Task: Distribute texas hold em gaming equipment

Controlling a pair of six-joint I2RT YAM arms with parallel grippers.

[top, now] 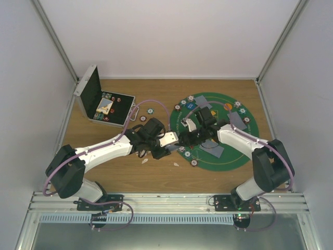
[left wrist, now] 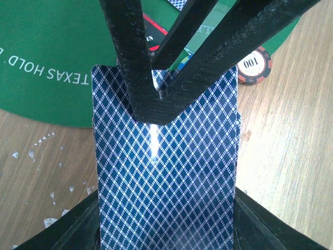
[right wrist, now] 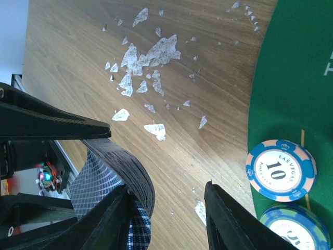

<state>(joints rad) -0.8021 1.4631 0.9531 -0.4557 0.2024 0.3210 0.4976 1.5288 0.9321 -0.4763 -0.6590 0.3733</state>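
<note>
My left gripper (top: 169, 140) is shut on a deck of blue-diamond-backed playing cards (left wrist: 166, 172), its jaws on the deck's long sides (left wrist: 166, 229). It holds the deck above the wood, just left of the green round mat (top: 237, 156). My right gripper (top: 186, 138) meets it at the deck's far end. Its black fingers (left wrist: 130, 52) straddle that end. In the right wrist view the right gripper (right wrist: 166, 219) stands open with the bent deck (right wrist: 132, 172) against its left finger. Chips marked 100 (left wrist: 255, 65) and 10 (right wrist: 281, 170) lie at the mat's edge.
More chips (top: 193, 162), grey cards (top: 216, 151) and an orange button (top: 227, 107) lie on the mat. An open metal case (top: 101, 104) stands at the back left, with two chips (top: 150, 110) beside it. White scraps (right wrist: 151, 52) litter the wood below the grippers.
</note>
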